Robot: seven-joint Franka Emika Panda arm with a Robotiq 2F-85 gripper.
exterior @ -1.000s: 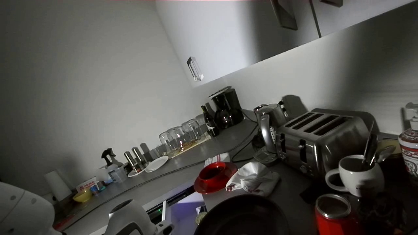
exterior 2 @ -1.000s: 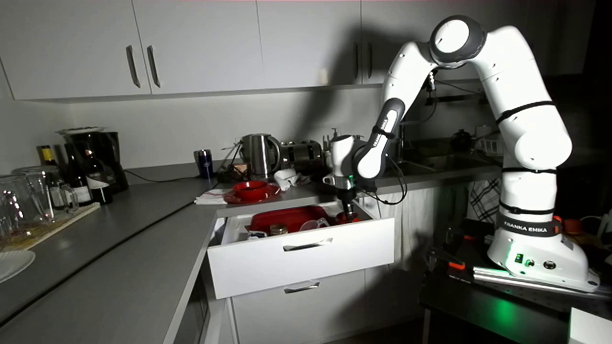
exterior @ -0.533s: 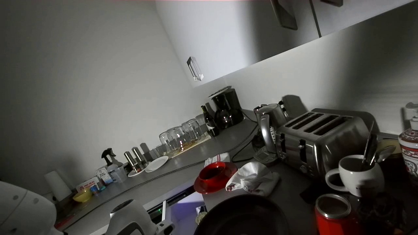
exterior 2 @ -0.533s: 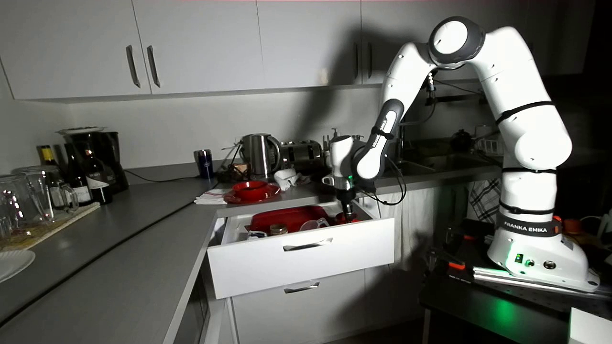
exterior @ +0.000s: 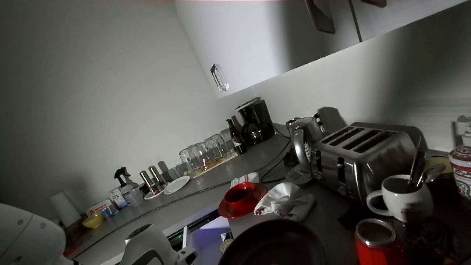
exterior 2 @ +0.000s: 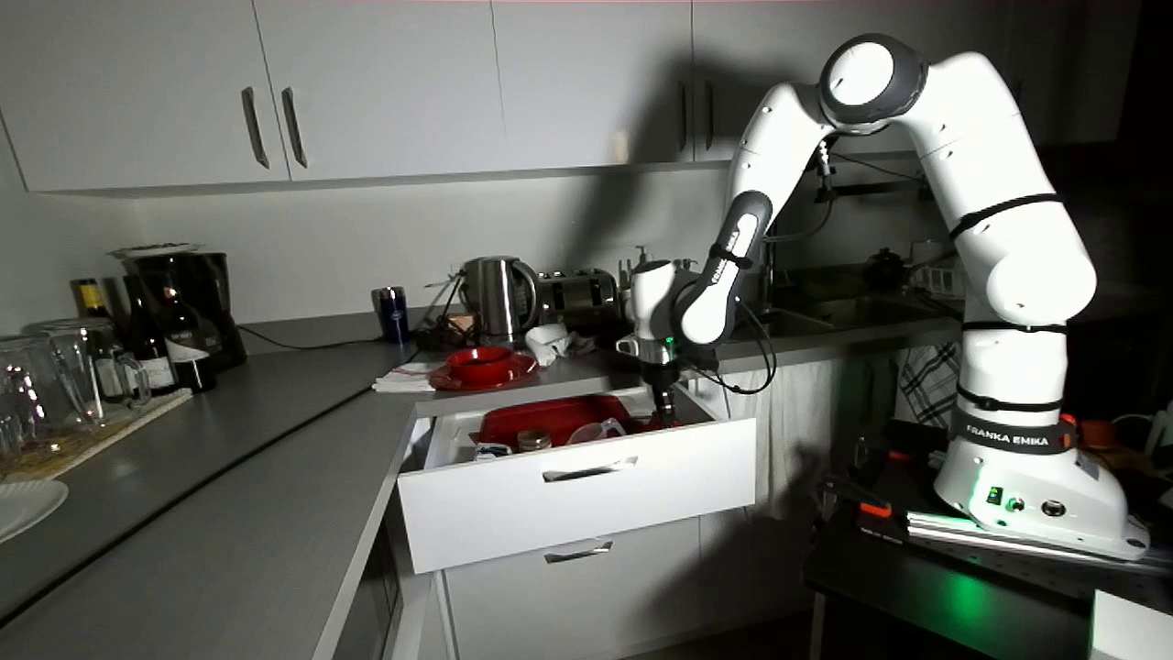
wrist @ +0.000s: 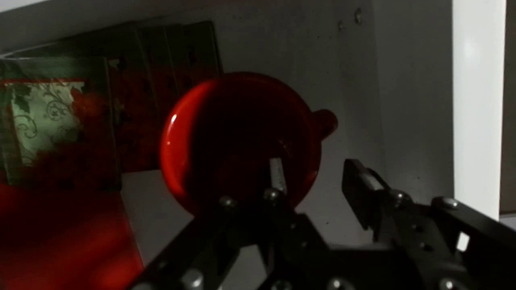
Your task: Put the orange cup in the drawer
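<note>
A cup (wrist: 242, 133), red-orange and mouth up, sits inside the drawer (exterior 2: 568, 513), the spot the task calls for. The gripper (wrist: 316, 177) stands wide and holds nothing, one finger over the cup's mouth and the other beyond its rim, apparently spread to let the cup go. Patterned packs (wrist: 52, 108) lie alongside, contact with the cup unclear; the drawer stands pulled out, presumably so the arm (exterior 2: 861, 75) can reach in from above.

in an exterior view we see a toaster (exterior: 368, 162) and white mug (exterior: 403, 201) at right, a dark pan (exterior: 274, 243) near, a coffee maker (exterior: 257, 118) far, a yellow bowl (exterior: 93, 221) left.
</note>
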